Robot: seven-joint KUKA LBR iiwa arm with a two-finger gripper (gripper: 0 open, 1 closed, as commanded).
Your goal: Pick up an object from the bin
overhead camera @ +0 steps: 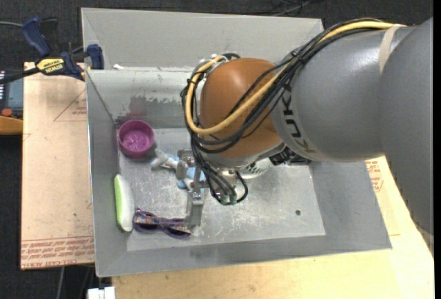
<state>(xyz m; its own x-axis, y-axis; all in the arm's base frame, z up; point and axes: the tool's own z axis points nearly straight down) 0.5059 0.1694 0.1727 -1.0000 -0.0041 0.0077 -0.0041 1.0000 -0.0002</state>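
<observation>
My gripper reaches down from under the orange cover to the bin's front left floor. Its tip stands at the right end of a pair of purple sunglasses lying flat near the front wall; whether it touches them I cannot tell. A small pale blue and white thing lies just left of the gripper's upper part, partly hidden by it. A slim green and white oblong thing lies along the left wall, left of the sunglasses.
A purple cup stands upright in the bin's back left corner. The arm and its orange cover with cables hang over the bin's middle and right, hiding the floor beneath. Bare floor shows at the front right.
</observation>
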